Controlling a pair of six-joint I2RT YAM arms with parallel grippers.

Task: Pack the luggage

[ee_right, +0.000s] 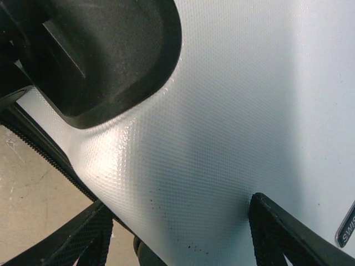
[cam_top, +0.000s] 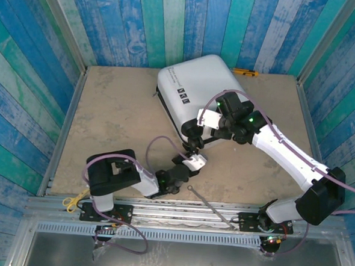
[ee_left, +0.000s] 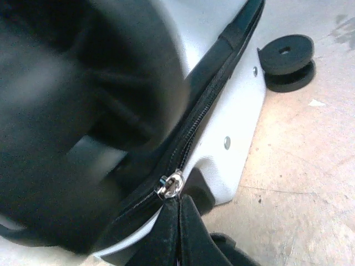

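The luggage (cam_top: 204,86) is a white hard-shell suitcase lying closed at the back middle of the table. My left gripper (cam_top: 190,154) is at its near corner, shut on the silver zipper pull (ee_left: 171,184), which sits at the tips of the pressed-together left gripper (ee_left: 178,204). The black zipper track (ee_left: 205,105) runs up along the white shell (ee_left: 236,111) toward a black wheel (ee_left: 287,60). Just above that corner, my right gripper (cam_top: 215,122) is open. One of its fingers (ee_right: 277,230) rests on the dimpled shell (ee_right: 222,138); the other hangs past the edge over the table.
Yellow-handled scissors (cam_top: 72,200) lie at the table's front left edge. A thin rod (cam_top: 209,202) lies near the front rail. A yellow object (cam_top: 244,71) sits behind the suitcase. Blue plank walls enclose the tan table (cam_top: 118,117). A black moulded part (ee_right: 105,50) is set into the shell.
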